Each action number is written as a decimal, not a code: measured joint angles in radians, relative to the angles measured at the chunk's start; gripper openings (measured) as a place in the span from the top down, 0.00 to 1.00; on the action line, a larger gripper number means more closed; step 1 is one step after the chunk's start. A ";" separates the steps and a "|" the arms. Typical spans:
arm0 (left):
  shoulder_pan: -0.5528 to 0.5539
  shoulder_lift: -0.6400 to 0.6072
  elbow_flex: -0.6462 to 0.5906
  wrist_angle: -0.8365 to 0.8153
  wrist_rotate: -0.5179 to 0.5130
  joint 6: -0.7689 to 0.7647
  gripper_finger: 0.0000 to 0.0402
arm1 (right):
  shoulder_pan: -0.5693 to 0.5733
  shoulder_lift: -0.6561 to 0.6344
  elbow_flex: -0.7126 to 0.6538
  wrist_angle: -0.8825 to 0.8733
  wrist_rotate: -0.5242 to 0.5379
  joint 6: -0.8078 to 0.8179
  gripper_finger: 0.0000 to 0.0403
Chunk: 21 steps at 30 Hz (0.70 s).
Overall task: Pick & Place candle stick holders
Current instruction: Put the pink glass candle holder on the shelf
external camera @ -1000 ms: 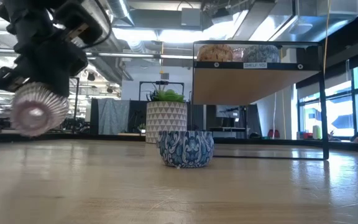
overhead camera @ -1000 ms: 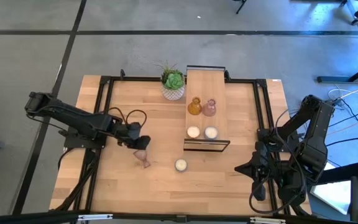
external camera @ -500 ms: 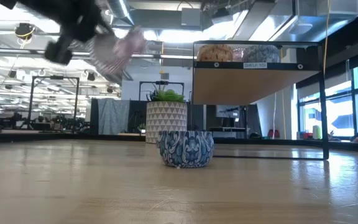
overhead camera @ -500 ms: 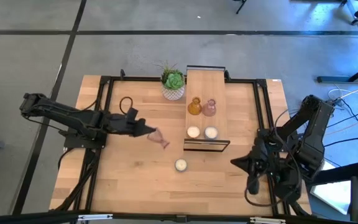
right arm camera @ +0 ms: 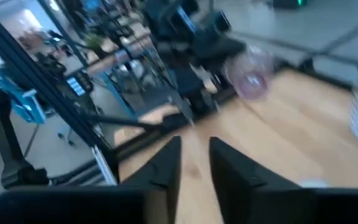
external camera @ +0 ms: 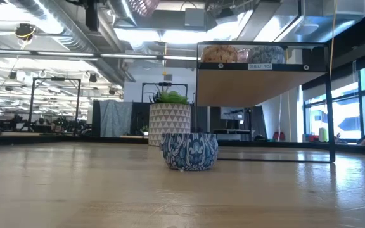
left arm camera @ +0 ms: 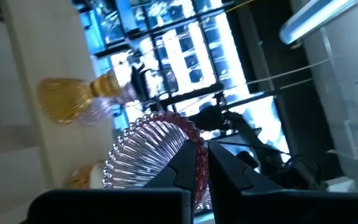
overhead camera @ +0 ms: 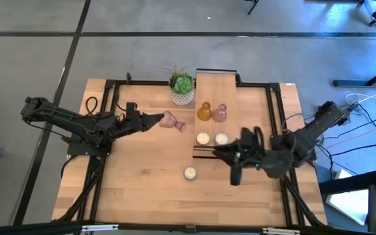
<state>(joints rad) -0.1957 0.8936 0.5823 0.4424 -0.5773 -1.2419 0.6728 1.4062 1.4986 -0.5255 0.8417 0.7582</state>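
pink holder held aloft near the shelf

we see the left hand (overhead camera: 154, 119) clamped on a pink holder (overhead camera: 172, 121), carried above the tabletop (overhead camera: 142, 189) just in front of the plant (overhead camera: 182, 86) and beside the shelf (overhead camera: 216, 91). on the shelf stand an amber holder (overhead camera: 204, 111) and a second pink holder (overhead camera: 220, 113), side by side. the right hand (overhead camera: 218, 151) reaches over the tabletop at the shelf's near end, its fingers (right arm camera: 164, 163) narrowly parted and holding nothing. a patterned bowl (external camera: 189, 151) sits on the tabletop.
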 joint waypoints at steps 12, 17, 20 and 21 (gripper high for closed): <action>-0.040 0.091 0.000 0.182 -0.124 0.122 0.96 | -0.219 0.087 0.000 0.135 -0.105 0.200 0.54; -0.052 0.152 0.001 0.290 -0.143 0.203 0.96 | -0.282 0.118 0.000 0.142 -0.201 0.320 0.53; -0.052 0.178 0.017 0.304 -0.138 0.203 0.96 | -0.303 0.121 0.000 0.147 -0.239 0.354 0.53; -0.052 0.184 0.022 0.302 -0.133 0.206 0.96 | -0.308 0.120 0.000 0.153 -0.240 0.354 0.53</action>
<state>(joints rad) -0.2481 1.0778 0.6047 0.7440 -0.7102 -1.0358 0.3647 1.5265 1.4982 -0.3722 0.6015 1.1119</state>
